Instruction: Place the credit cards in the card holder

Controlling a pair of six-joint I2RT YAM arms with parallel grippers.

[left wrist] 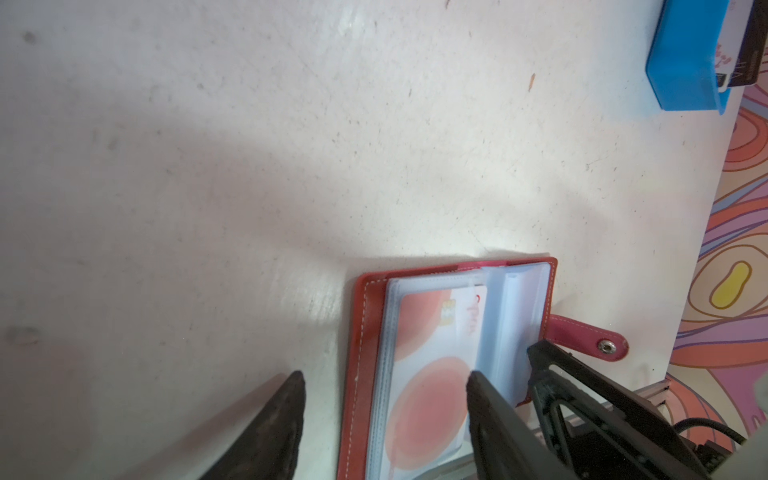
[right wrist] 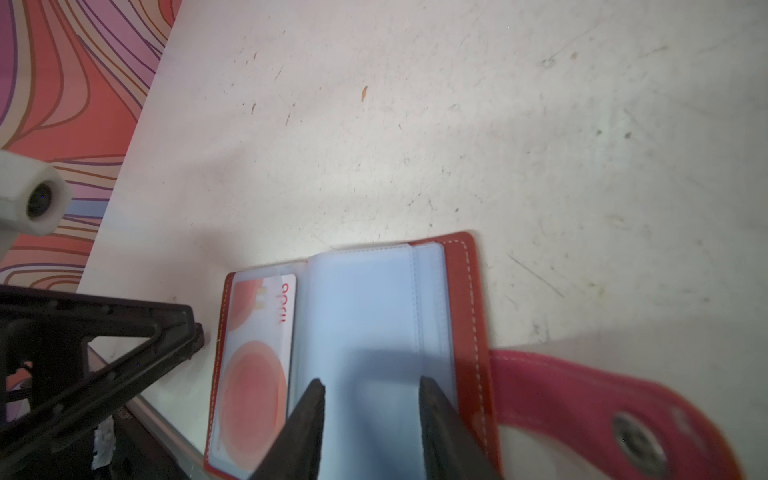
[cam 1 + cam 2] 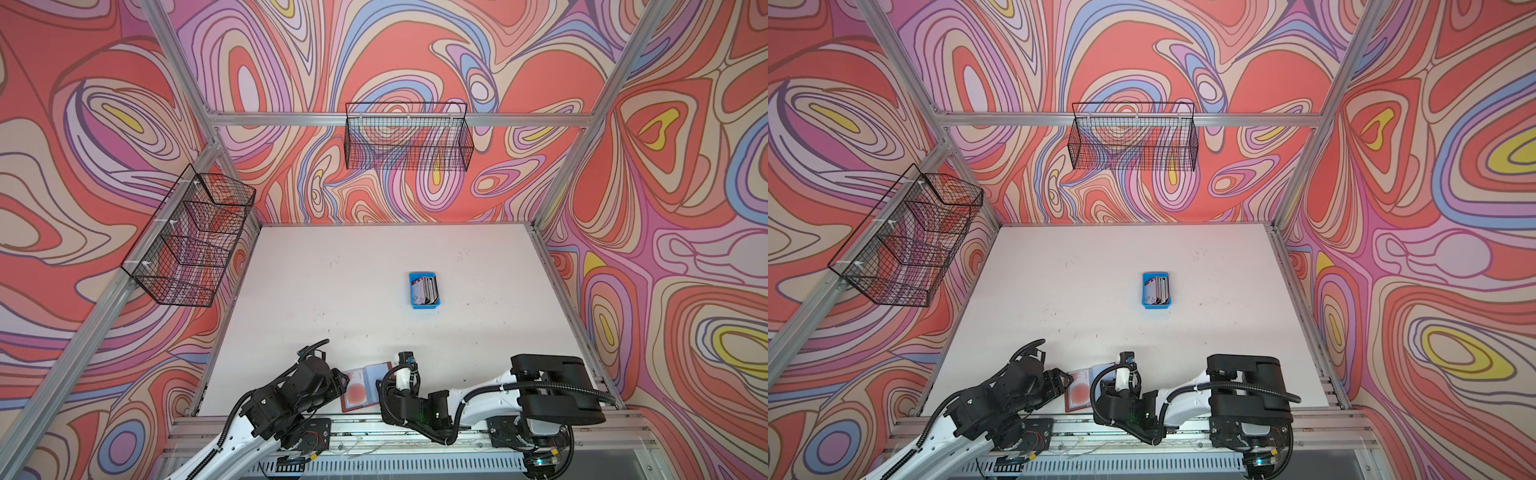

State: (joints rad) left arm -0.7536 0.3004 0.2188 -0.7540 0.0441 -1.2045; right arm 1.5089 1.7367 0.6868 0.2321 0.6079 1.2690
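Card holder [image 1: 360,332], one: red, lying open at the table's [image 3: 332,291] near edge, strap [image 1: 582,336] flung out. Sleeved card [image 1: 428,374], one. Credit cards [image 3: 426,287], one stack, too fine to count, in one blue tray [image 3: 423,306] mid-table, well apart. My left gripper [image 1: 385,378]: wide, straddling the carded page. My right gripper [image 2: 372,384]: narrowly parted over clear sleeves, gripping nothing. Wire baskets [image 3: 409,137], two.

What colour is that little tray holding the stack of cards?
Bright blue. The tray shows best in a top view.
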